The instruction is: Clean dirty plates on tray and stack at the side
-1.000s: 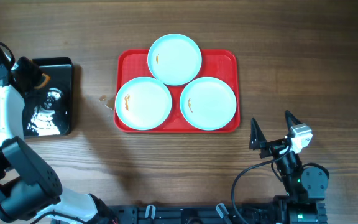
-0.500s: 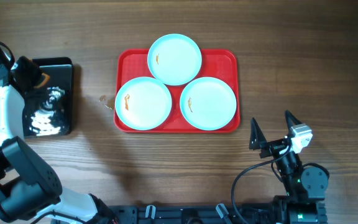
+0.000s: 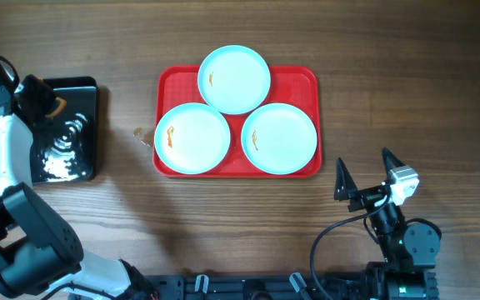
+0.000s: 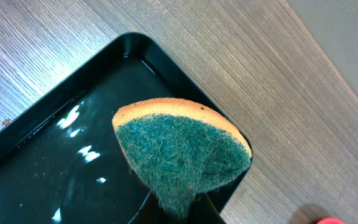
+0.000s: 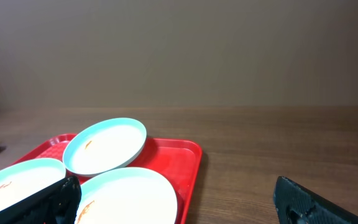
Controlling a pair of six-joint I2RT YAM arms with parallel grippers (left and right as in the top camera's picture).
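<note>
Three pale turquoise plates lie on the red tray (image 3: 306, 79): one at the back (image 3: 234, 79), one front left (image 3: 192, 138), one front right (image 3: 279, 138). Each bears a small orange-brown smear. The tray (image 5: 182, 155) and the plates also show in the right wrist view. My left gripper (image 3: 48, 107) is shut on a green and yellow sponge (image 4: 182, 147) over the black tray (image 3: 87, 125). My right gripper (image 3: 363, 181) is open and empty near the front right, apart from the tray.
The glossy black tray (image 4: 55, 168) holds water that glints. A small brown spot (image 3: 138, 132) lies on the wooden table left of the red tray.
The ripples on the water in the black tray have shifted. Both arms and the plates stay where they were.
</note>
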